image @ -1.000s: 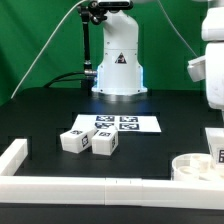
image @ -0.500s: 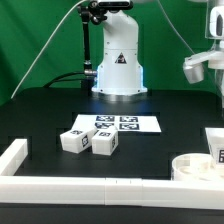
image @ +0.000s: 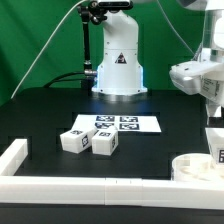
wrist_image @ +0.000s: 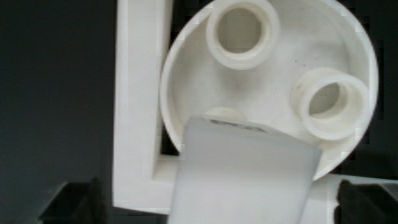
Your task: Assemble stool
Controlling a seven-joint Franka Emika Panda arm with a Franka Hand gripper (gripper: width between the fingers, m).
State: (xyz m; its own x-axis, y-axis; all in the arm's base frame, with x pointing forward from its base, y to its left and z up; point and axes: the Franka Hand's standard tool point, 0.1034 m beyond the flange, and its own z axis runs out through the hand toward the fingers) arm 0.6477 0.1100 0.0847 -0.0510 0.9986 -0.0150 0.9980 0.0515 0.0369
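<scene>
a: step in hand?
b: by the look of it, going down for the white leg standing in the seat (image: 192,166), flat on the worktop (image: 40,110) at the exterior view's right, near side, close against the border rail (image: 60,184). hanging above it, jaws spread to the full, nothing between them.

a: how to do it well?
b: line up by the wrist view first: seat (wrist_image: 267,90) filling the frame, round sockets (wrist_image: 240,35) facing up, both fingers (wrist_image: 249,175) in the foreground. keep the fingers clear of the sockets and of the rail (wrist_image: 143,100). take the leg rather than the disc, most likely. come down straight and close only once level with the leg's sides. thick, smooth plastic, so probably prone to slipping under a skewed pinch.

a: anything else to mind?
b: two legs (image: 72,140) (image: 104,144) near the middle, just nearer than the marker board (image: 128,124), well apart from the seat; no need to disturb them. another white part at the right edge, cropped, standing in the seat; that's the one to take.

a: anything to read?
b: no brand, no words. only black-and-white square tags on the legs and the marker board, patterns rather than letters. small dark sticker on the robot base (image: 118,58), too small to make out.
</scene>
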